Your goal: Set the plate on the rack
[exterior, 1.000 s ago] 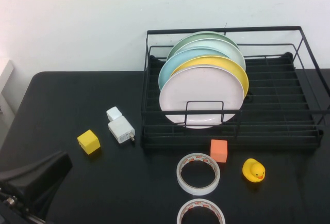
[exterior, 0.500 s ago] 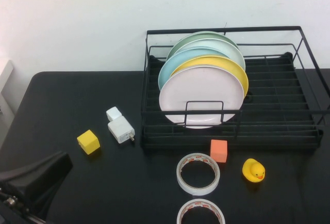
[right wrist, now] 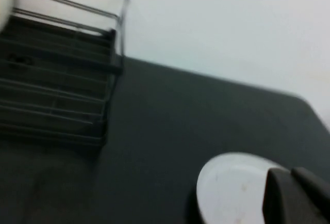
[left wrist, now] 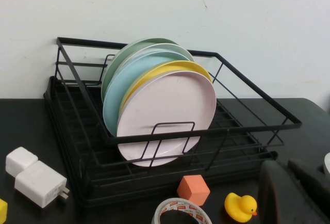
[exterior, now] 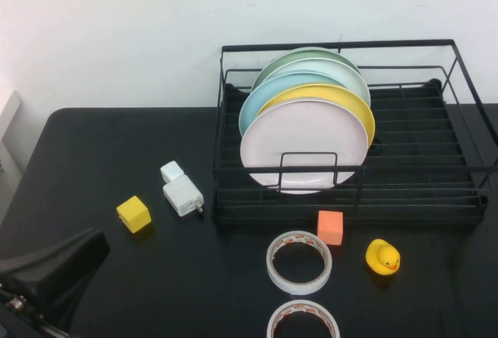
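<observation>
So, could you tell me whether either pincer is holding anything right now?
Nothing is held. The left pincer and right pincer are shut and empty; the pink plate stands in the rack.

You are looking at a staged test bench rather than a kitchen: a black table (exterior: 117,143) against a bare white wall (exterior: 117,34). A rack (exterior: 467,174) of plates stands at 1 o'clock, amid unrelated props: tape rolls (exterior: 299,262), a duck (exterior: 383,257), cubes (exterior: 134,213) and a charger (exterior: 183,195).
</observation>
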Controlling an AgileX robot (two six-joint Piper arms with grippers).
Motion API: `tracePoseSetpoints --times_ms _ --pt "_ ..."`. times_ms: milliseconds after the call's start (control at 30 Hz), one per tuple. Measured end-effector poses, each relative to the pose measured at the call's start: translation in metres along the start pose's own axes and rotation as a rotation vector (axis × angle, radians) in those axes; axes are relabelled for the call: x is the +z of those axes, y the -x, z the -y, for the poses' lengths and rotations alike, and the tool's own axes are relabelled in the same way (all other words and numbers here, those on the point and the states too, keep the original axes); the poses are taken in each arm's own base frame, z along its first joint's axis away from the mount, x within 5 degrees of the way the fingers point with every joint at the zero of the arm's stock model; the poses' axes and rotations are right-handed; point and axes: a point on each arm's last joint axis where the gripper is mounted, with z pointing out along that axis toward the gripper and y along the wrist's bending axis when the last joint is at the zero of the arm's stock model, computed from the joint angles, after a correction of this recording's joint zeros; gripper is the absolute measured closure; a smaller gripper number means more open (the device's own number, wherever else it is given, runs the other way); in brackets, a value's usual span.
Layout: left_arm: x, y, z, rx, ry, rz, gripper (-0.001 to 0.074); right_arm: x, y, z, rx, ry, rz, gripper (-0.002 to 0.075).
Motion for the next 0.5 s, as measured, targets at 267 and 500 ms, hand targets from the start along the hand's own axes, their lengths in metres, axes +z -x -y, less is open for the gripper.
tracePoseSetpoints --times_ms 267,500 --pt "0.000 0.000 0.000 0.000 0.000 0.000 0.0737 0.007 -0.025 -0.003 0.207 -0.055 -0.013 0.0728" --pt "0.000 0.000 0.000 0.000 0.000 0.000 0.0737 0.013 -0.033 -0.013 0.257 0.063 0.022 0.0728"
